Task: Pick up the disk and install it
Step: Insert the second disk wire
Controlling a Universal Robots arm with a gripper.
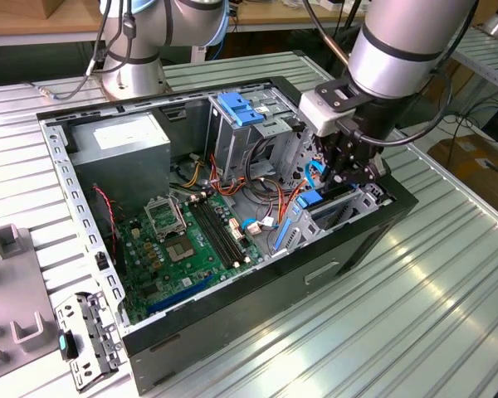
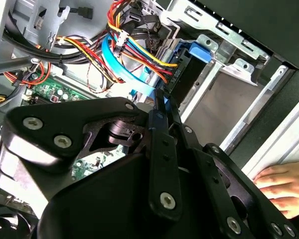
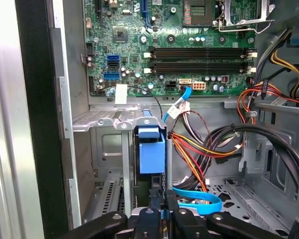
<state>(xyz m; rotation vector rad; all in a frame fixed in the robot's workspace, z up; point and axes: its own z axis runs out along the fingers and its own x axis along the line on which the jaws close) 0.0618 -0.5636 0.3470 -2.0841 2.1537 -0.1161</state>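
Note:
The disk (image 3: 152,152) stands on edge in the metal drive bay (image 3: 97,121) at the front corner of the open computer case (image 1: 257,282). Its blue bracket faces the first wrist view. In the second wrist view the disk (image 2: 182,74) shows a dark face with a blue rail. My gripper (image 3: 163,216) sits right over the disk's near edge, fingers close together with a blue strip pinched between them. In the exterior view my gripper (image 1: 349,174) hangs inside the case above the blue-railed disk (image 1: 311,199).
A green motherboard (image 1: 183,240) lies on the case floor. A grey power supply (image 1: 120,145) and an upright cage with a blue latch (image 1: 241,108) stand behind. Coloured cables (image 3: 199,149) crowd the bay's side. A person's hand (image 2: 281,184) rests outside the case. A loose metal bracket (image 1: 87,340) lies on the table.

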